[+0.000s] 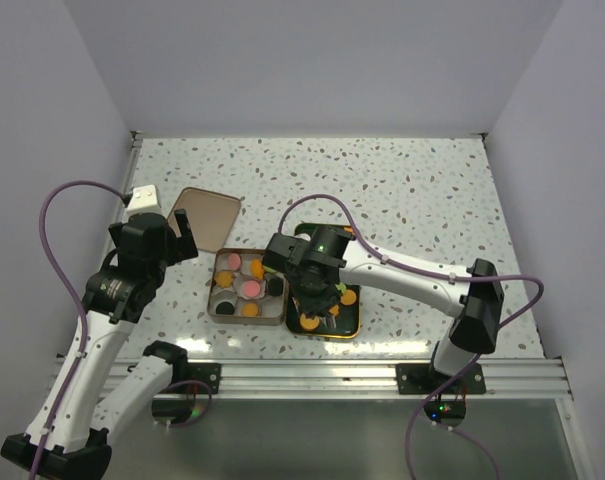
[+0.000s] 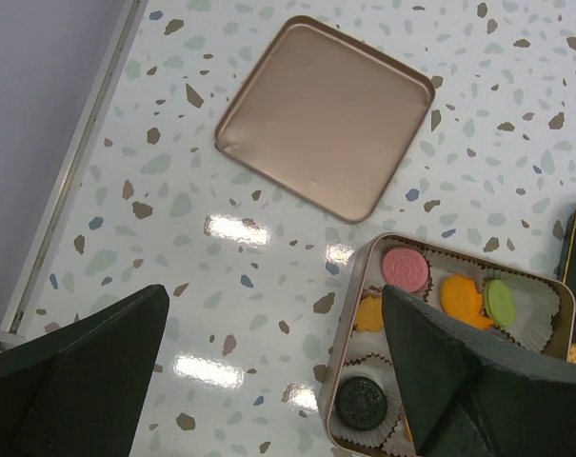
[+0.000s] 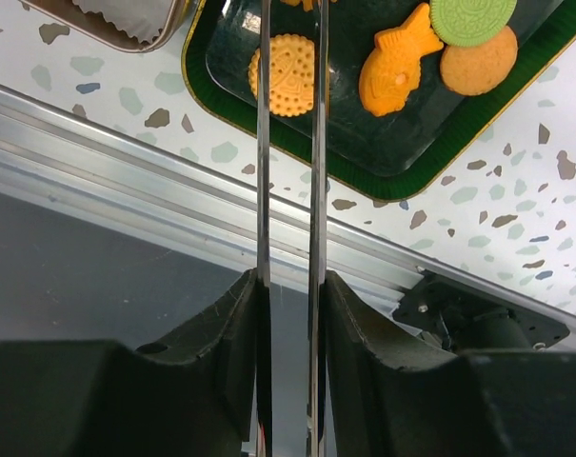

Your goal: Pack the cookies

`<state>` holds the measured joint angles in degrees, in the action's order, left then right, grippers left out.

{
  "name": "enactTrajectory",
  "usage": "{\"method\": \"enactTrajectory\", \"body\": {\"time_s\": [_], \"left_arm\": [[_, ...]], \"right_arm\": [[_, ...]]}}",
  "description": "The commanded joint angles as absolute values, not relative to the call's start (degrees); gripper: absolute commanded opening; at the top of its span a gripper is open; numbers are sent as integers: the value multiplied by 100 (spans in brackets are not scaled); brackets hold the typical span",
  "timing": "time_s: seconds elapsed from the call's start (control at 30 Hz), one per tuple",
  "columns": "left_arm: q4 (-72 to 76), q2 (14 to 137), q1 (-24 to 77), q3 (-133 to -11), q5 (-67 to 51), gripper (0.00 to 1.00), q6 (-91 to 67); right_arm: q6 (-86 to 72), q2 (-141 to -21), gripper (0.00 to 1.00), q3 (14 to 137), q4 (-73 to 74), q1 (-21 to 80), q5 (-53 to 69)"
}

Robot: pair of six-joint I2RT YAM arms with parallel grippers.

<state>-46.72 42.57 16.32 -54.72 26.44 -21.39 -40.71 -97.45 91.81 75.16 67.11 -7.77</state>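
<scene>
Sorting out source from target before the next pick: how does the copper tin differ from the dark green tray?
The copper tin is lined with white paper cups holding its cookies; the dark green tray has no cups, its cookies lying loose on the bare bottom. The tin is pale metal; the tray is near black inside with a green rim. Both are squarish, round-cornered, and sit side by side.
</scene>
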Motion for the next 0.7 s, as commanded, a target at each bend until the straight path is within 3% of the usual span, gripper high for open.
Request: {"method": "enactTrajectory", "body": {"time_s": [0.0,0.4,0.67], "left_arm": [[-4377,4245,1679,-5458,2795,100,-2074],[-4377,4254,1679,-5458,2804,100,-2074],[-4351,4263,1679,-5449,2777,100,-2065]], "right_arm": [[-4008,-9668,26,9352,7453,6715,-817],[-4034,-9457,23,10448,8445,6601,-1564],[-4069,-9641,22,11047,8525,6855,-1292]]}}
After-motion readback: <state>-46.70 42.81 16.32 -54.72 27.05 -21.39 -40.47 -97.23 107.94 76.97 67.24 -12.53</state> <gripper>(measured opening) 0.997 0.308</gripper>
